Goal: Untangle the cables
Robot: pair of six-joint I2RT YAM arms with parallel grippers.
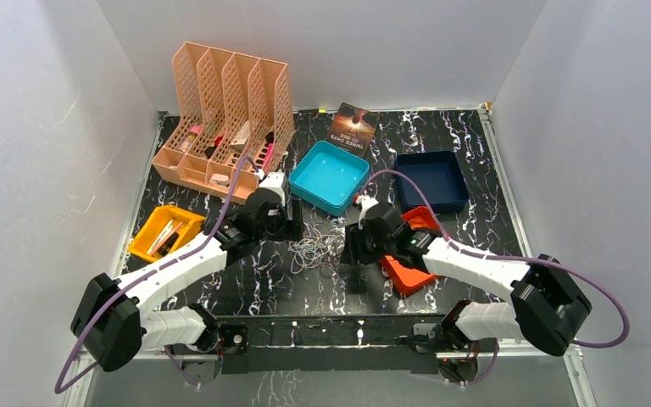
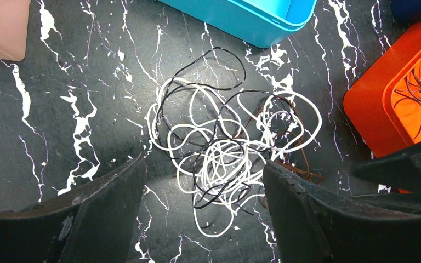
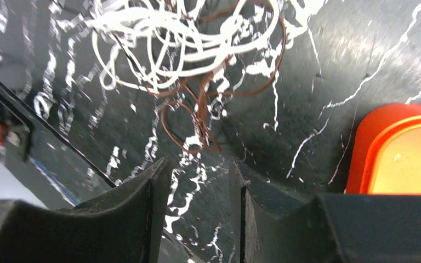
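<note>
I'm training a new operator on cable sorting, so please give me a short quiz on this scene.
1. True or false: the tangled cables lie inside the teal box.
2. The jaws of the left tool are: A) shut on a cable, B) open, one on each side of the tangle, C) out of view.
3. What colour are the strands in the orange tray?
Key: 1 false, they lie on the table; 2 B; 3 dark.
</note>
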